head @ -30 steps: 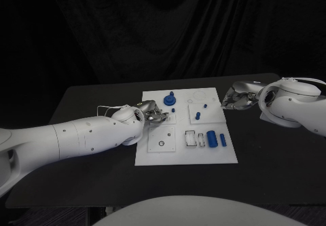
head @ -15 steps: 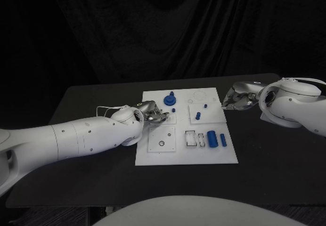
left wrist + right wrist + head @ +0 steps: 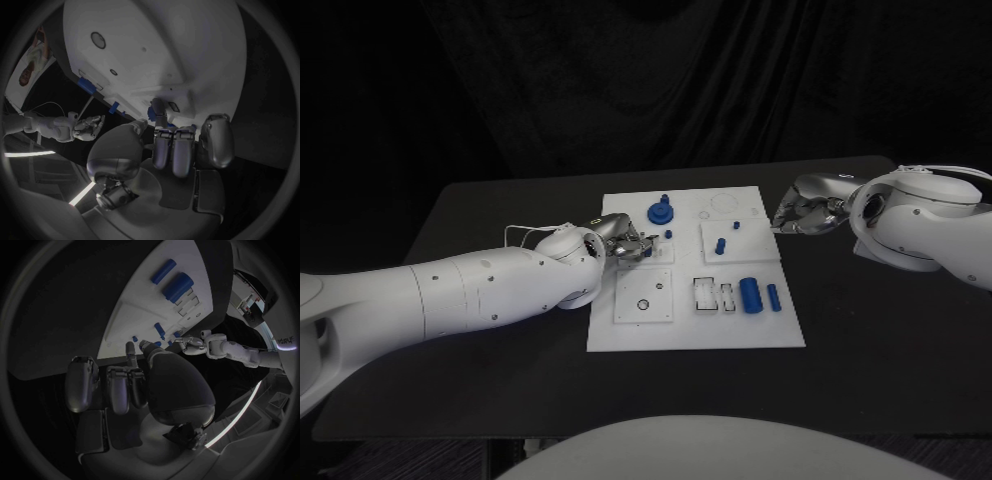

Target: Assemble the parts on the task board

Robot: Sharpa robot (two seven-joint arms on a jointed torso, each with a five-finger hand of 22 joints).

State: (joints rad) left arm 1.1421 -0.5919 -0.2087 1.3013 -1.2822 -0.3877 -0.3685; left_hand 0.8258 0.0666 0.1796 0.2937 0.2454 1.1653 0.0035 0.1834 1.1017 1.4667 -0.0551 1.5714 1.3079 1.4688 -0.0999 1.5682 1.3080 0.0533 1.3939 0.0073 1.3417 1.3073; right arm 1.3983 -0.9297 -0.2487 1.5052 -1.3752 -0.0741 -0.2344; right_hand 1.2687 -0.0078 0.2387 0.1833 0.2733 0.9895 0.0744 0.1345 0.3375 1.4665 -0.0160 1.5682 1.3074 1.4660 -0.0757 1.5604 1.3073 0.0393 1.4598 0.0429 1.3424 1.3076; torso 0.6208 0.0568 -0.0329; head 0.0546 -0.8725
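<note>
White task board sits mid-worktop, blue parts laid along its right side for reach. Your left hand hovers over its left edge, fingers curled, contents unclear; right hand likewise beside it.

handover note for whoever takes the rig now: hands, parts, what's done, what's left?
Left hand: over the task board's left-middle area, fingers curled; a blue bit shows at the fingertips in the left wrist view, but whether it is held I cannot tell.
Right hand: at the board's right edge near the far end, fingers curled, nothing seen in it.
Parts: blue round part stands at the far middle; small pegs in the middle; two blue cylinders lie at the near right.
Done: unclear beyond the standing pieces.
Left: the lying cylinders, and open recesses on the near left.
</note>
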